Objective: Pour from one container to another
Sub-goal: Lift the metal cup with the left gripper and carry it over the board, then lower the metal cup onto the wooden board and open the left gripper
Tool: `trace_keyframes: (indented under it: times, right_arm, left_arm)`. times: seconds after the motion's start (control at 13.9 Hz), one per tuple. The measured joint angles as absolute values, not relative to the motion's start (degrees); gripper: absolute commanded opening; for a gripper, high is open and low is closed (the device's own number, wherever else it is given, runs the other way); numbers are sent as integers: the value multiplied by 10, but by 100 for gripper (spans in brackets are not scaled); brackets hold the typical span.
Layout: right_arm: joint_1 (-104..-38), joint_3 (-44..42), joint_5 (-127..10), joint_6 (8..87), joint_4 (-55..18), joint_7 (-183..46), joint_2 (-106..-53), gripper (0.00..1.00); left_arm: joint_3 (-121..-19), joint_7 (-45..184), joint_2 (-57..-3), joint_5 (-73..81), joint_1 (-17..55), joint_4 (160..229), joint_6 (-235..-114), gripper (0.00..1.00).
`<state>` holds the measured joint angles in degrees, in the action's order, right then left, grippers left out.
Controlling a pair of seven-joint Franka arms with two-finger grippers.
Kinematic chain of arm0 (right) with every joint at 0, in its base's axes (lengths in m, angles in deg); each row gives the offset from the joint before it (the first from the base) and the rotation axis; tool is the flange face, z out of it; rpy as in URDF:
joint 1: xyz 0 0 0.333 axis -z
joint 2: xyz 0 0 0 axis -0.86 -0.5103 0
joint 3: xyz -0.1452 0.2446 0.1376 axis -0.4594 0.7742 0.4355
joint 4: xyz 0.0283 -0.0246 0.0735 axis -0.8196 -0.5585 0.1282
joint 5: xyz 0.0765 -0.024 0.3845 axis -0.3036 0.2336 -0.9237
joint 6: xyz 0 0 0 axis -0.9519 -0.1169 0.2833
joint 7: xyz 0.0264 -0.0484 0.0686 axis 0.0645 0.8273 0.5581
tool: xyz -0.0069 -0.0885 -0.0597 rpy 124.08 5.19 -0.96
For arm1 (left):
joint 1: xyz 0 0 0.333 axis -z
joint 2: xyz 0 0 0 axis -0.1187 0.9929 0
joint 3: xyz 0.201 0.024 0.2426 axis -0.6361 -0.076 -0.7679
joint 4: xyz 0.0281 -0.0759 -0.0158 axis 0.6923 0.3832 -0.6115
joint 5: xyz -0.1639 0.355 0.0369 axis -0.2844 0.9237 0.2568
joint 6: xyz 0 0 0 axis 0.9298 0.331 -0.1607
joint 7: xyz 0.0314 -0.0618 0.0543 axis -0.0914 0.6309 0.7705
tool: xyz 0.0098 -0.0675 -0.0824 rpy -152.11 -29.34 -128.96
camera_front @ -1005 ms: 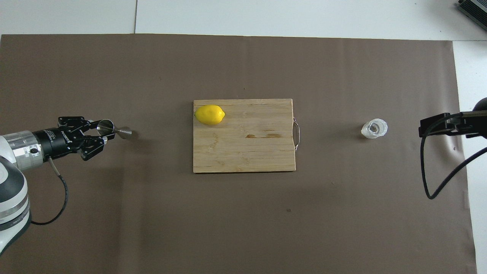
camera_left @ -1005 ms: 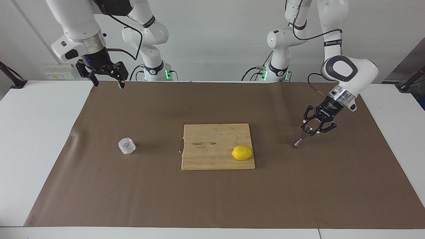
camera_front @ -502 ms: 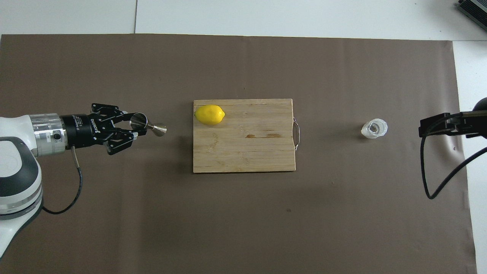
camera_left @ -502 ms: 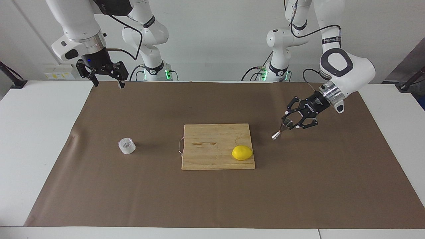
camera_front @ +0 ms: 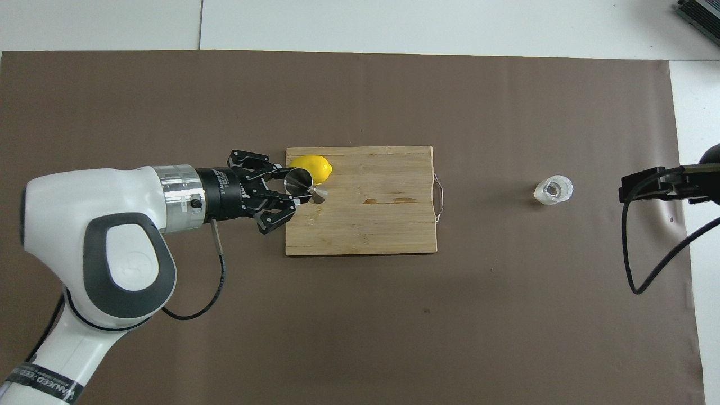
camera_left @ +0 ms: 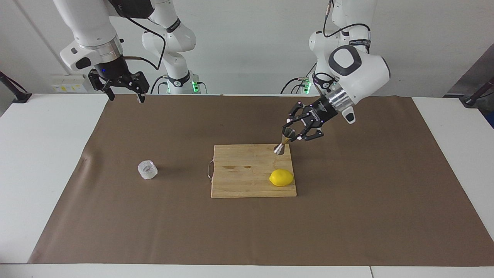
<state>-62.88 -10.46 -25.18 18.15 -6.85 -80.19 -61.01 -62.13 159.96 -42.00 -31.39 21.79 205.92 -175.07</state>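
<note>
Left pincer (camera_left: 288, 136) pinches the shiny hourglass steel jigger (camera_left: 283, 142), tilted over the wooden board (camera_left: 247, 181); right pincer (camera_left: 124, 92) spread.

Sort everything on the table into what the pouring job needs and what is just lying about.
Needed for the job:
- steel jigger, held in the left tool, up over the board's edge
- clear crinkled cup, on the brown mat toward the right arm's end

Just lying about:
- cutting board
- lemon, on the board

Yellow lemon (camera_left: 281, 177), pale wooden board (camera_left: 247, 181), brown mat (camera_left: 347, 216), shiny steel jigger (camera_left: 283, 141)
</note>
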Motion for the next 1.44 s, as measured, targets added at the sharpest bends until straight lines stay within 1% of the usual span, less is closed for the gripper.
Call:
trace_keyframes:
  times: [0.14,0.29,0.57,1.08,1.15,1.36,1.44]
  right_arm:
    - [-629,-105,-252,182,-68,-802,-610,100]
    - [-629,-105,-252,182,-68,-802,-610,100]
    - [-629,-105,-252,182,-68,-802,-610,100]
    - [-629,-105,-252,182,-68,-802,-610,100]
    - [-629,-105,-252,182,-68,-802,-610,100]
    - [-629,-105,-252,182,-68,-802,-610,100]
    - [-629,-105,-252,182,-68,-802,-610,100]
  left_arm:
    - [-618,1647,-411,-314,299,2068,-1868,0]
    - [-617,1672,-395,-323,353,2073,-1936,0]
    - [-618,1680,-353,-381,405,2074,-2042,0]
    - [-618,1693,-276,-397,458,2035,-2131,0]
    - [-618,1694,-268,-397,461,2031,-2135,3]
    - [-618,1695,-258,-397,464,2024,-2139,22]
    - [-618,1695,-256,-397,464,2024,-2139,23]
